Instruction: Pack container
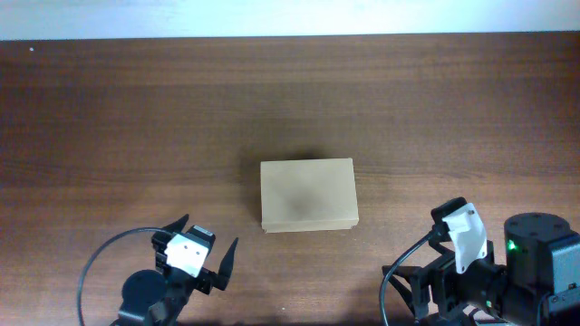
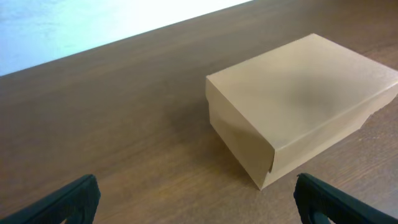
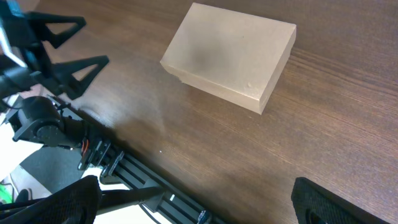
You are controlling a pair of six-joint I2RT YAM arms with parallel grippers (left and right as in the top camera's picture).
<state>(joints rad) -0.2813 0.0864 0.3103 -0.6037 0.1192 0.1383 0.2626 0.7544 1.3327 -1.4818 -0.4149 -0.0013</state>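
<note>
1. Under everything, the dark wooden table [image 1: 109, 118] fills the overhead view. Both wrist views crop it to the patch around the container.
2. At the table's middle lies the container [image 1: 308, 195], a plain brown cardboard box with its lid shut. The overhead view gives its flat top and a strip of its near side. Both wrist views show the lid's lip lapping down over the side walls. What is inside is hidden.
3. On the near right of the container, the right arm's body is cut off by the overhead frame edge, and its fingers are hard to make out there. The right wrist view shows the right gripper [image 3: 199, 202] with its 2 dark fingertips at the bottom corners, spread wide and holding nothing. The container sits well beyond them, not between them.
4. On the near left of the container, the left gripper [image 1: 210, 231] has its 2 black fingers splayed wide apart and empty. In its own wrist view only the tips show, and the container lies ahead and to the right, apart from both.
5. Further left of the container, a black cable [image 1: 91, 272] loops beside the left arm, seen only from overhead.
</note>
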